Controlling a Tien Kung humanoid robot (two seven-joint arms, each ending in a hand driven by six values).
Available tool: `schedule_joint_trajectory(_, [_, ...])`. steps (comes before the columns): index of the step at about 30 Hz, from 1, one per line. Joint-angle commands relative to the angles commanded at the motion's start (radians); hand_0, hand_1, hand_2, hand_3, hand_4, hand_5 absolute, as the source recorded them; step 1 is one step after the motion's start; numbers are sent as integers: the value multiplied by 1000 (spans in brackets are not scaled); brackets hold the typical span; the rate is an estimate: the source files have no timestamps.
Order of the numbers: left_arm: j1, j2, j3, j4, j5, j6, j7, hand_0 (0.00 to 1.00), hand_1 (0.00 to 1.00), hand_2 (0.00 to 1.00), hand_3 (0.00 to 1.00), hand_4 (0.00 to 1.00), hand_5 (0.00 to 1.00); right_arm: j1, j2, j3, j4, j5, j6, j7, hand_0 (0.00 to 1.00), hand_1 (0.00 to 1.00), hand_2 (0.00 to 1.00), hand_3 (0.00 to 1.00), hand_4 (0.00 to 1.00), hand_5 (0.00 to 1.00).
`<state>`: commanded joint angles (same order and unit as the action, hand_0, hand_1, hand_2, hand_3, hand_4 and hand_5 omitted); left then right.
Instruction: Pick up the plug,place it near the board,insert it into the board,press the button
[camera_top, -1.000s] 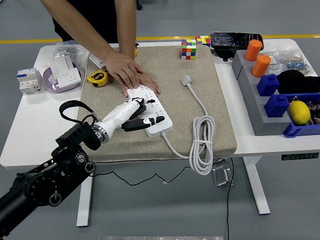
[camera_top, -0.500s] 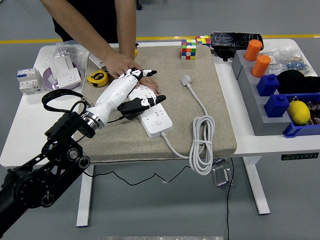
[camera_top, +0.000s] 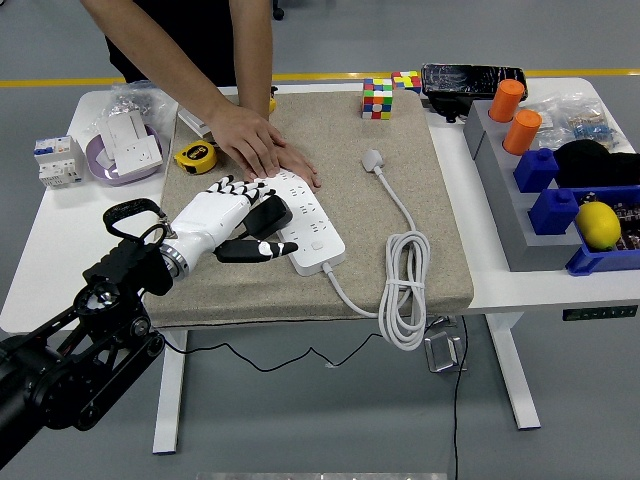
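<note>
A white counter (camera_top: 60, 255) on a grey floor carries a beige felt mat (camera_top: 400, 130) across its middle; a yellow line crosses the floor beyond the far edge. The white power board (camera_top: 310, 225) lies slanted on the mat's left half. Its cable leaves the board's near end, coils in loops (camera_top: 405, 290) at the mat's near right edge, hanging partly over it, and runs up to the white plug (camera_top: 373, 160), which lies free on the mat, well apart from the board. A person at the far side presses both hands (camera_top: 258, 143) flat on the board's far end. The robot's left hand (camera_top: 232, 222) comes in from the lower left and moves at the board's left side, fingers loosely extended, thumb pointing over the board, holding nothing. The right arm is out of view. The mat between board and plug is bare. Near the mat's left edge lies a yellow tape measure; left of the mat lie a purple bowl (camera_top: 125, 155) with white parts and a white breaker (camera_top: 55, 160). At the far edge stand two colour cubes (camera_top: 378, 98). At the right, a grey block (camera_top: 520, 230) holds orange cylinders (camera_top: 520, 130) and blue blocks (camera_top: 555, 208), and a blue bin holds a lemon (camera_top: 598, 225).
</note>
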<state>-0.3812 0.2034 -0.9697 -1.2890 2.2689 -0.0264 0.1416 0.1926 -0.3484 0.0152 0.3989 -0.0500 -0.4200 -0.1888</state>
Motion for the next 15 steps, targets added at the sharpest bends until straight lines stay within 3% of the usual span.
schedule_joint_trajectory(15, [6, -1, 37, 21, 0, -2, -4, 998, 998, 998, 998, 998, 998, -3, -1, 0, 0, 1, -2, 1, 998, 925, 856, 859, 998, 998])
